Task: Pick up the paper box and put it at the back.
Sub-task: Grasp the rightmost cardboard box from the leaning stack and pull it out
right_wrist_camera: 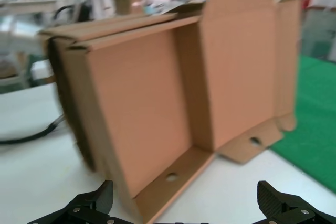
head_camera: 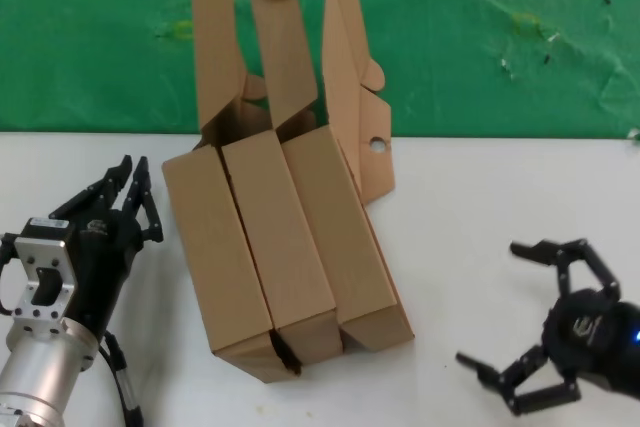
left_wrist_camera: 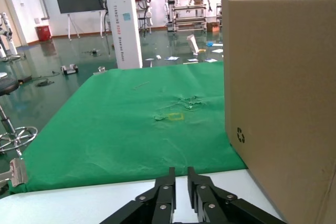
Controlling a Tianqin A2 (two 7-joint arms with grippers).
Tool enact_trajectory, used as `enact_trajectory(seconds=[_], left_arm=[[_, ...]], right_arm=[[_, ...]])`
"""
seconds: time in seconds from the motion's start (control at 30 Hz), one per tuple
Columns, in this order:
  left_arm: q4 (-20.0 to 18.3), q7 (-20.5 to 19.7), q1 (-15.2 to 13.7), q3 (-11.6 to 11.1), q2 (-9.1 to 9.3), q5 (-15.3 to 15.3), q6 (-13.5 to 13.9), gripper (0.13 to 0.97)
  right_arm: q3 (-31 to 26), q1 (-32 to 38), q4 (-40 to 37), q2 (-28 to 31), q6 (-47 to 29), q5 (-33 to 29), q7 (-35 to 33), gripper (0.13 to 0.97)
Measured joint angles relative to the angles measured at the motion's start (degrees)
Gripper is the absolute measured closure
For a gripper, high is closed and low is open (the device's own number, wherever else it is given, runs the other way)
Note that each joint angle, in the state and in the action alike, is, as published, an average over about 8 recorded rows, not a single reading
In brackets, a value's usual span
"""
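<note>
Three brown cardboard boxes stand on edge side by side on the white table, with their open lids reaching back over the green cloth [head_camera: 100, 47]. The rightmost one is the paper box [head_camera: 345, 237], with a round hole in its flap. In the right wrist view its open inside [right_wrist_camera: 142, 108] faces my right gripper, with round holes in its walls. My right gripper [head_camera: 490, 302] is open and empty on the table to the box's right, apart from it; it also shows in the right wrist view [right_wrist_camera: 184, 186]. My left gripper [head_camera: 132, 169] is shut and empty, left of the boxes.
The two other boxes [head_camera: 240, 247] stand pressed together left of the paper box; the leftmost one's wall [left_wrist_camera: 283, 93] is close beside my left gripper [left_wrist_camera: 181, 174]. The green cloth [left_wrist_camera: 131, 114] begins just behind the white table [head_camera: 500, 187].
</note>
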Motion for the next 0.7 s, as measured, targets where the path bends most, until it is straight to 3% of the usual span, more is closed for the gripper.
enact_trajectory(seconds=[0.33, 0.7], left_arm=[[0.0, 0.0, 0.0, 0.0, 0.0, 0.0, 0.0, 0.937], [0.0, 0.0, 0.0, 0.0, 0.0, 0.0, 0.0, 0.954]], right_arm=[[-4.2, 3.5, 1.1, 3.5, -5.5, -0.2, 0.5, 0.134], [-6.9, 8.6, 0.0, 3.2, -9.8, 1.1, -0.5, 0.162]])
